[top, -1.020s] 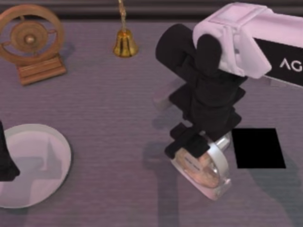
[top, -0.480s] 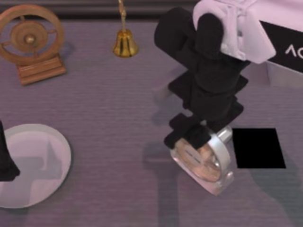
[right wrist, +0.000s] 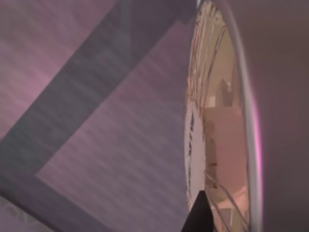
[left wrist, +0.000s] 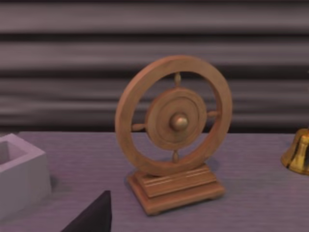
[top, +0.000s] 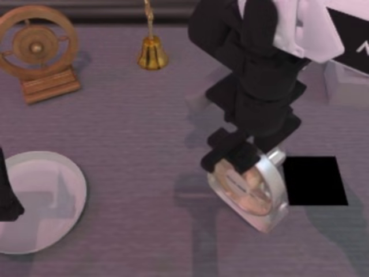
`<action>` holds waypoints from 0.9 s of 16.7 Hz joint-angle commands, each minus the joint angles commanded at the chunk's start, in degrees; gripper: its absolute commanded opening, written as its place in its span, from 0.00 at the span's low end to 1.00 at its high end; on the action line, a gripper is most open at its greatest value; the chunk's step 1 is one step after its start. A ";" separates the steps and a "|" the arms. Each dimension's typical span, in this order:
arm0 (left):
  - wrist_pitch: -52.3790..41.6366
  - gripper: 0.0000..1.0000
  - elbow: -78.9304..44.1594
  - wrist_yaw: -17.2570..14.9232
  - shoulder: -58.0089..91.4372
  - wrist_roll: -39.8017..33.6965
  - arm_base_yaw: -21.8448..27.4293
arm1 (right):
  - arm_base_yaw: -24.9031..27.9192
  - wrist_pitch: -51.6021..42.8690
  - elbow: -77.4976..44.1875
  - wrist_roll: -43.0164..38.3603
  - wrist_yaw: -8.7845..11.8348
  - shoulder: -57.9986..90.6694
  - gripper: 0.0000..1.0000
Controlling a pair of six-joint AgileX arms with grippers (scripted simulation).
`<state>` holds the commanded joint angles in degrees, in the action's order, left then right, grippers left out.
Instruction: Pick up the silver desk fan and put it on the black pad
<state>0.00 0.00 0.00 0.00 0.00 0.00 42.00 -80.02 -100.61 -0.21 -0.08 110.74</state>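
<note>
Just left of the black pad [top: 316, 180], right gripper [top: 237, 158] fingers clamped on the silver desk fan [top: 253, 193], open tabletop leftward.

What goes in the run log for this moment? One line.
right gripper: shut on silver desk fan | fan beside black pad, not on it | left arm: parked

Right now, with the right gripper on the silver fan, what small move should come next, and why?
Probably carry it a little toward the table's right. The right gripper grips the silver desk fan at its ring's top, and the fan sits just left of the black pad, not on it. The left arm stays parked by the white plate.
</note>
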 joint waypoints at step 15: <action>0.00 1.00 0.00 0.00 0.00 0.00 0.00 | -17.91 -1.21 5.42 57.45 0.16 -4.64 0.00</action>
<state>0.00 0.00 0.00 0.00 0.00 0.00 24.09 -81.24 -95.20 57.25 0.08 106.10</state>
